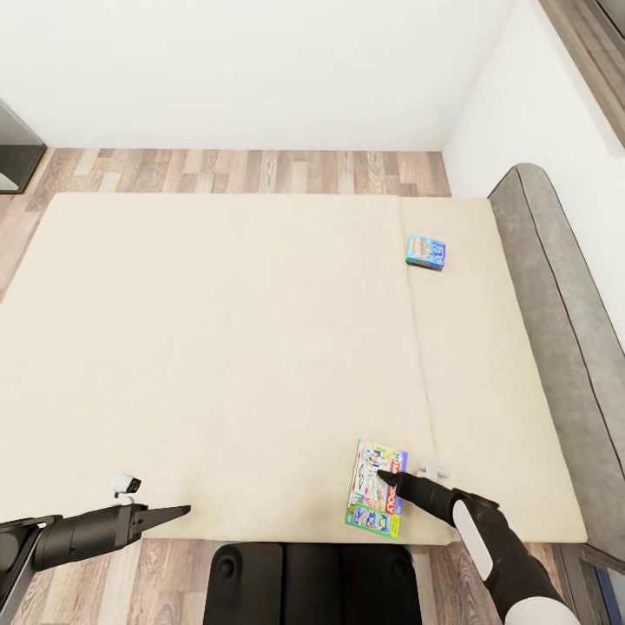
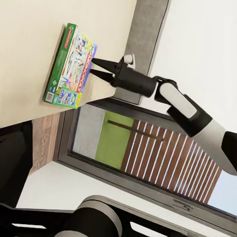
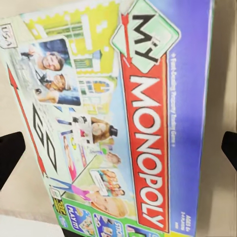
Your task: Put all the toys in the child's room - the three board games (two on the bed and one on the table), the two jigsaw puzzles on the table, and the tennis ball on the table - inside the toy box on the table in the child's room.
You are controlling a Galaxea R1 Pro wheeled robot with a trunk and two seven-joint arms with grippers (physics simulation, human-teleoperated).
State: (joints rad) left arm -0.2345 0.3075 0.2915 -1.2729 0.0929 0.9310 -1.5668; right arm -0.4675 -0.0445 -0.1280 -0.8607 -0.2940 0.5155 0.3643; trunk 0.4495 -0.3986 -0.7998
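Two board games lie on the beige bed (image 1: 226, 347). The white-and-green one, lettered MY MONOPOLY (image 1: 377, 490) (image 2: 69, 66) (image 3: 113, 118), rests flat near the bed's front edge. A smaller blue box (image 1: 426, 252) sits farther back, near the headboard. My right gripper (image 1: 382, 476) (image 2: 95, 67) is open at the Monopoly box's right edge. In the right wrist view its dark fingertips (image 3: 10, 155) stand on either side of the box. My left gripper (image 1: 178, 512) hovers over the bed's front edge at the left, holding nothing I can see. Its fingers overlap in the head view.
The grey headboard (image 1: 555, 330) runs along the bed's right side, against a white wall. Wood floor (image 1: 243, 169) shows beyond the bed and at my base (image 1: 312, 582). A dark cabinet corner (image 1: 13, 148) stands at the far left. A slatted window (image 2: 163, 153) is in the left wrist view.
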